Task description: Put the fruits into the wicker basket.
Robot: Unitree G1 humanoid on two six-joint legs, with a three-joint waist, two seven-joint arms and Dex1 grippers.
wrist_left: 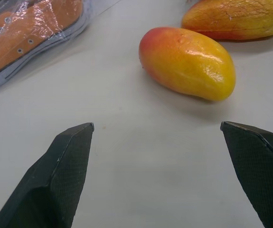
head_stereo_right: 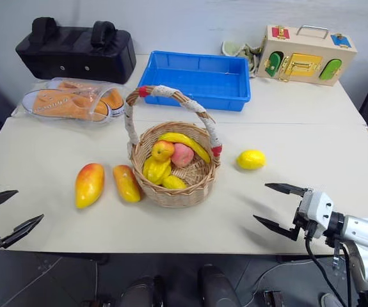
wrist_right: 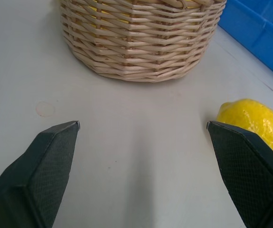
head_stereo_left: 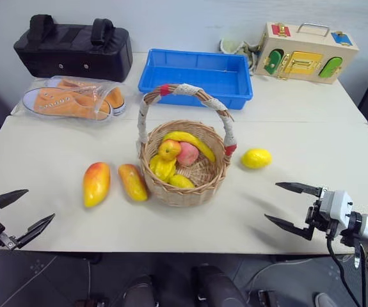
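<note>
Nearest the worktop's (head_stereo_left: 312,147) front edge, the left claw (head_stereo_left: 18,217) hangs with its two black fingers spread wide and nothing between them. Across from it, the right claw (head_stereo_left: 290,208) is splayed just as wide and equally empty, pointing in toward the middle.

Ahead of the left claw and a little toward the right one lies a mango (head_stereo_left: 96,183), red at one end and yellow-orange along the body, resting apart from the fingers. Just beyond it lies the second mango (head_stereo_left: 133,181), its far side up against the wicker basket (head_stereo_left: 185,187).

Ahead of the right claw, close to its outer finger, sits the lemon (head_stereo_left: 256,158), beside the basket but not touching it. The basket stands between the two claws, further in, its arched handle (head_stereo_left: 187,91) wrapped in white cord with red bands. Inside it are a banana (head_stereo_left: 190,142), a pinkish peach (head_stereo_left: 187,153) and some other yellow fruit.

Further from both claws, a blue tray (head_stereo_left: 196,73) sits behind the basket. Beyond the left claw, orange sneakers (head_stereo_left: 68,101) lie in clear wrap, with a black bag (head_stereo_left: 73,50) behind them. Far beyond the right claw stands a wooden latch box (head_stereo_left: 305,54).
</note>
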